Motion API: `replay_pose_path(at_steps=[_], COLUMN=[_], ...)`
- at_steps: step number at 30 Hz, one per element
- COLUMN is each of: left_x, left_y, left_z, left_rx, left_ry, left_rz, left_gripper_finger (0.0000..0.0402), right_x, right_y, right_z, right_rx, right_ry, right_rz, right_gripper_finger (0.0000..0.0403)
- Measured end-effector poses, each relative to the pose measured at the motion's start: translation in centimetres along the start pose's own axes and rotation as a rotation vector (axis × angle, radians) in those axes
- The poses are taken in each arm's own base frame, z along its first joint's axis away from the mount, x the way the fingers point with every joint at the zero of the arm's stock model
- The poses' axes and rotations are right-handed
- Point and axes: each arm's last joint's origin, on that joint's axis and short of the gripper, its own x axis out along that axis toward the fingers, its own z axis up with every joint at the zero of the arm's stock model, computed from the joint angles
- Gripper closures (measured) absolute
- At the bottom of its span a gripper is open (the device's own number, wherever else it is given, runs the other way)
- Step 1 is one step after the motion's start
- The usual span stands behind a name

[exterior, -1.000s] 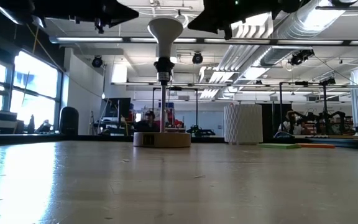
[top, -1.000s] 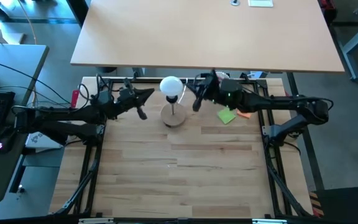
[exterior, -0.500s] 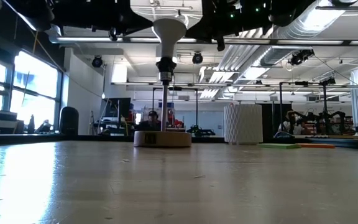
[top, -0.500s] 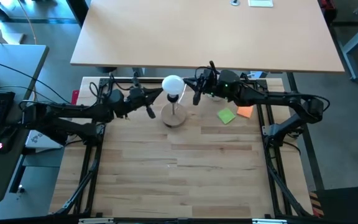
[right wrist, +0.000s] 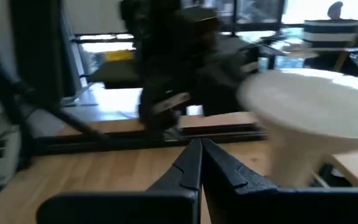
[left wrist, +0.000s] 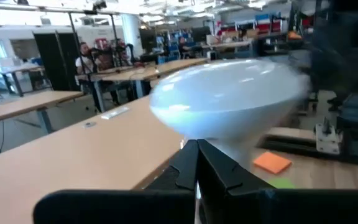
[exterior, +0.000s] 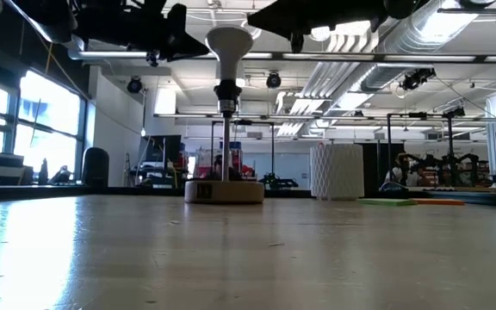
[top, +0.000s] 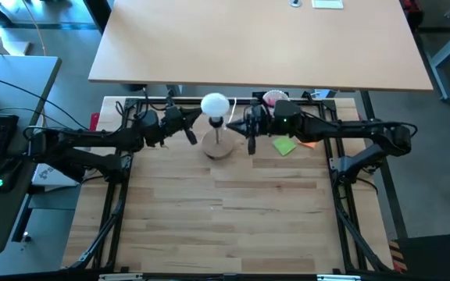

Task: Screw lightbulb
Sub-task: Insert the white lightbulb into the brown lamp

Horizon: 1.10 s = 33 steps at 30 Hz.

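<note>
Wooden slats of the bench (top: 225, 211) fill the high view's middle; at upper centre the lightbulb (top: 214, 104) sits in its socket on a wooden disc stand (top: 219, 147). Left end effector (top: 196, 119) and right end effector (top: 233, 126) flank it, both closed and empty. Light, smooth and probably fragile, it wants a gentle grip across the globe's widest part.

Lightbulb (exterior: 231, 43) top fully visible, low view.

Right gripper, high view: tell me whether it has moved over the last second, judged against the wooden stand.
Yes. The right gripper, shut, has swung nearer the wooden stand and now sits beside the lightbulb.
</note>
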Motion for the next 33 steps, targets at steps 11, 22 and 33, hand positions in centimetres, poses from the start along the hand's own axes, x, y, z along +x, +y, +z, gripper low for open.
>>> replay_pose_path(at_steps=[11,22,33], left_x=[-2.2,-0.9,-0.4], left_y=[-0.5,-1.5,-1.0], left_z=[1.9,1.2,0.8], left_rx=[-0.019,-0.013,-0.018], left_ry=[-0.033,-0.077,-0.068], left_rz=[-0.049,-0.064,-0.009], left_gripper_finger=[0.0402,0.0402,0.0402], right_x=[-0.3,-0.4,0.0], right_y=[-1.6,-4.1,-2.7], right_z=[0.0,0.1,-0.1], right_rx=[0.006,0.083,0.062], right_ry=[-0.001,-0.063,-0.037], right_rz=[-0.331,-0.27,-0.201], right_gripper_finger=[0.0403,0.0403,0.0403])
